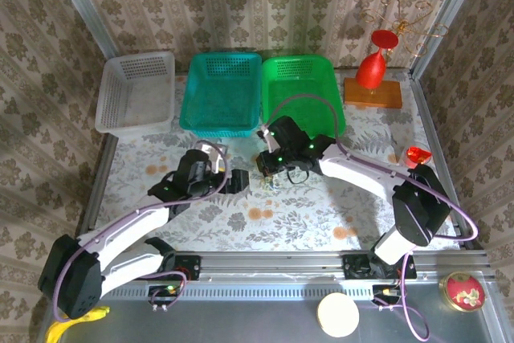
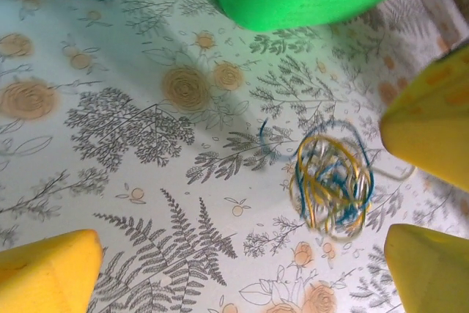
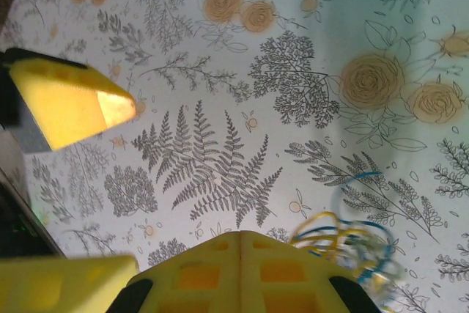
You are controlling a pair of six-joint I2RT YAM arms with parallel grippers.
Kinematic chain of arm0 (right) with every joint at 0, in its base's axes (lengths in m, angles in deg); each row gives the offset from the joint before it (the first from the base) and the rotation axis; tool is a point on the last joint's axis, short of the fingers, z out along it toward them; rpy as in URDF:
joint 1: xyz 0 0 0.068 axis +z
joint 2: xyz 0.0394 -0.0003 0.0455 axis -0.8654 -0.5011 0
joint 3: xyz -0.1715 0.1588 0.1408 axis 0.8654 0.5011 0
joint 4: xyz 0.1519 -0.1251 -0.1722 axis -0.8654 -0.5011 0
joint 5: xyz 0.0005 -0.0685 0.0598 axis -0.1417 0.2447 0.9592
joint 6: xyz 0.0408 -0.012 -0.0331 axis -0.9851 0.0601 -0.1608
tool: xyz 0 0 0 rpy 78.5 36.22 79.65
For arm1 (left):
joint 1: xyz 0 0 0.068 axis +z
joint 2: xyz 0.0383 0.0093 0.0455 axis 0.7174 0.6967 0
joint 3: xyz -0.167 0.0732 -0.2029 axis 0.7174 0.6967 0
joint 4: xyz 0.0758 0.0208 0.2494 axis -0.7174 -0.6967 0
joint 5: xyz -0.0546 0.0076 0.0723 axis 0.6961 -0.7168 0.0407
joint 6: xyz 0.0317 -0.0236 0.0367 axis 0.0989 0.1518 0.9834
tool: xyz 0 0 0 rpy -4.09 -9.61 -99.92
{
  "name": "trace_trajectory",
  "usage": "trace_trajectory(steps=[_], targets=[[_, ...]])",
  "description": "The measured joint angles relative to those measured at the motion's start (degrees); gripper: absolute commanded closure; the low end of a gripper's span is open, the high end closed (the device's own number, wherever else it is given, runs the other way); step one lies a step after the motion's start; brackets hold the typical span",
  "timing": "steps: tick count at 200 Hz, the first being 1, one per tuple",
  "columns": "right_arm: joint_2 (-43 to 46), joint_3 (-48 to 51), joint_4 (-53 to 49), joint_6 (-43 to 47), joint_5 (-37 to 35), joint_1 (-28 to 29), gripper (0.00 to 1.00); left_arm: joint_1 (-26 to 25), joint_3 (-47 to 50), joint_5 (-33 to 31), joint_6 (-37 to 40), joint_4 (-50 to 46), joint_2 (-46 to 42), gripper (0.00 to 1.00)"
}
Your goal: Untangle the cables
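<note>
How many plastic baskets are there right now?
3, in a row at the back: a white basket on the left, a teal basket in the middle, a green basket on the right. None seems hidden.

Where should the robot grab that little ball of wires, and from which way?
Probably the loose blue end curling out of the cables, on the side away from the shut right gripper. The bundle hangs in the air from the right gripper, so come in from the side; pinching the tangled middle would likely grab several loops together.
</note>
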Motion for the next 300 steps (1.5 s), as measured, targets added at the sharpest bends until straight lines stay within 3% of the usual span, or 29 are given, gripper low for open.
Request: trace_trajectory(steps=[65,157,180,222,245,300], targets=[[2.1,3.9,5.3,-4.9,3.3,-0.6,1.00,-9.7,-0.3,-5.0,9.5,7.0,11.8,0.00],[5.4,6.2,7.3,-9.4,2.7,-1.6,1.00,-11.9,-0.6,-8.5,10.7,18.1,17.8,0.05],[5.7,6.2,7.3,-9.8,2.7,-1.6,1.00,-11.9,-0.6,-8.5,10.7,20.7,18.3,0.12],[6.6,6.2,7.3,-11.8,2.7,-1.8,1.00,-11.9,-0.6,-7.7,10.4,25.4,19.8,0.44],[7.8,6.2,7.3,-12.9,3.2,-2.3,1.00,-11.9,0.1,-6.7,10.0,29.9,20.6,0.56],[13.3,5.2,9.0,-15.4,6.2,-3.5,1.00,-11.5,6.1,-4.6,8.0,37.0,23.8,0.56]])
